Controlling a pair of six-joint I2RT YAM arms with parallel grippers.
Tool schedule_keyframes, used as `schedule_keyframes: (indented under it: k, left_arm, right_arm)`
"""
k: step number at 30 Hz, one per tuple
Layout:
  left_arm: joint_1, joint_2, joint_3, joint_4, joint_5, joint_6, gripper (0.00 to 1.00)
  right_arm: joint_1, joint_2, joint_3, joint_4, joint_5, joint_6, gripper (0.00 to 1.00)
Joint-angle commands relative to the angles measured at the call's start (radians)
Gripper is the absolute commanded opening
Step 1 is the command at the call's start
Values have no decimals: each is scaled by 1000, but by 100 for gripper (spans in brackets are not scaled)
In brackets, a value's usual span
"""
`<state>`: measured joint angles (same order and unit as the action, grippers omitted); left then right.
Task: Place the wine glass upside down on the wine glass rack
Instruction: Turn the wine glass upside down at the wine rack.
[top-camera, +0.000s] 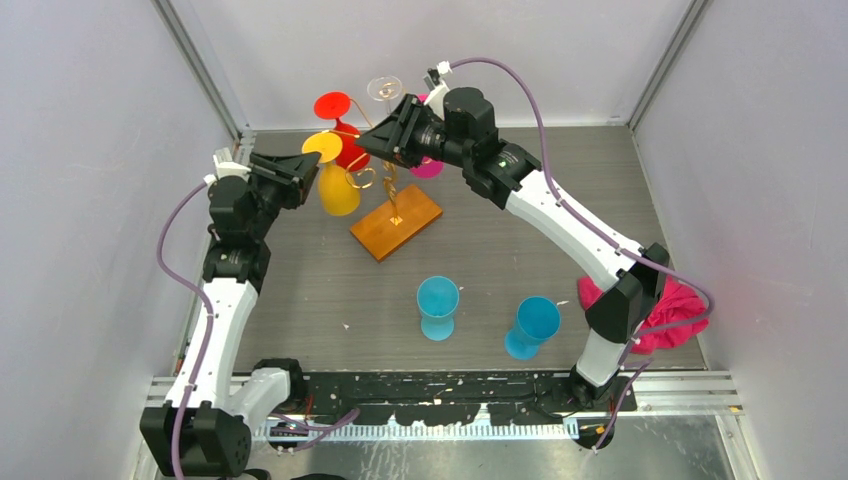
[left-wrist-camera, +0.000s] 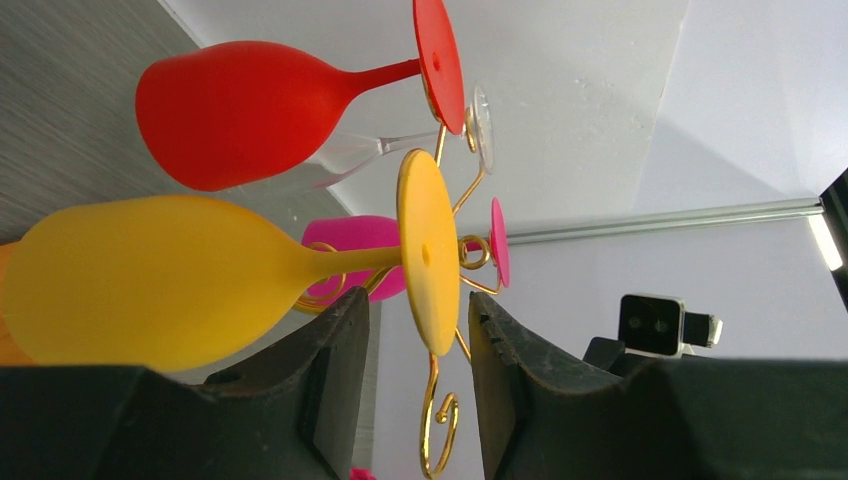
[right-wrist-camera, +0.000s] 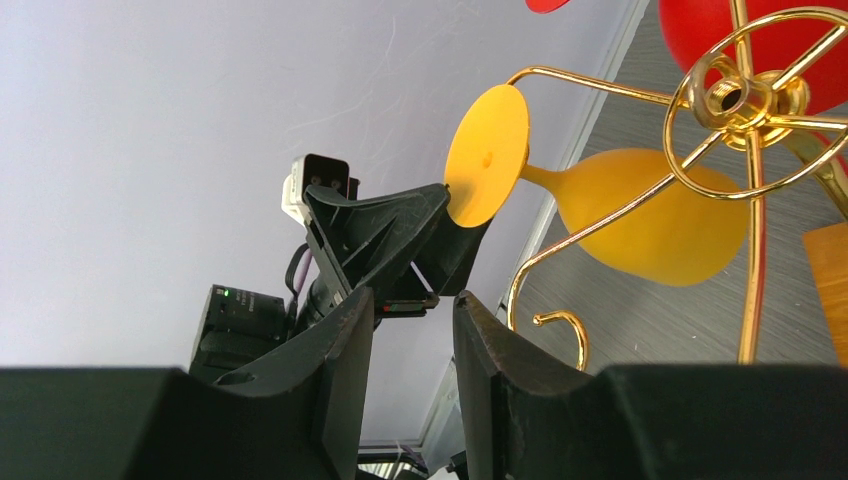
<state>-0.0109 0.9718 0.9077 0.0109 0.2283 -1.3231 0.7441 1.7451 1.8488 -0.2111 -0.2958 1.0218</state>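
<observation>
A yellow wine glass (top-camera: 338, 190) hangs upside down on the gold wire wine glass rack (top-camera: 392, 185), its foot resting on a scroll arm. My left gripper (top-camera: 305, 170) is open at that foot. In the left wrist view the jaws of the left gripper (left-wrist-camera: 418, 320) stand on either side of the lower edge of the yellow foot (left-wrist-camera: 425, 250), with a gap on each side. My right gripper (top-camera: 385, 135) hovers beside the rack's top. It is open in its wrist view (right-wrist-camera: 412, 310), with nothing between the fingers, and faces the yellow glass (right-wrist-camera: 650, 215).
On the same rack hang a red glass (top-camera: 345, 135), a clear glass (top-camera: 384, 88) and a pink glass (top-camera: 428, 165). The rack's orange wooden base (top-camera: 397, 222) sits mid-table. Two blue glasses (top-camera: 437, 305) (top-camera: 530, 325) stand upright near the front. A pink cloth (top-camera: 665, 315) lies at the right.
</observation>
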Motion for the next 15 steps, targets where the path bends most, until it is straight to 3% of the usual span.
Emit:
schedule_keyframes:
  k: [1,15]
  left_arm:
    - [6,-45,-8,-7,7,26,43]
    - [6,-198,-13,-186,-26,119,52]
  right_arm:
    - [-4,-66,10,23,30,-33,41]
    - [-3,-136,-4,-32,105,-95,41]
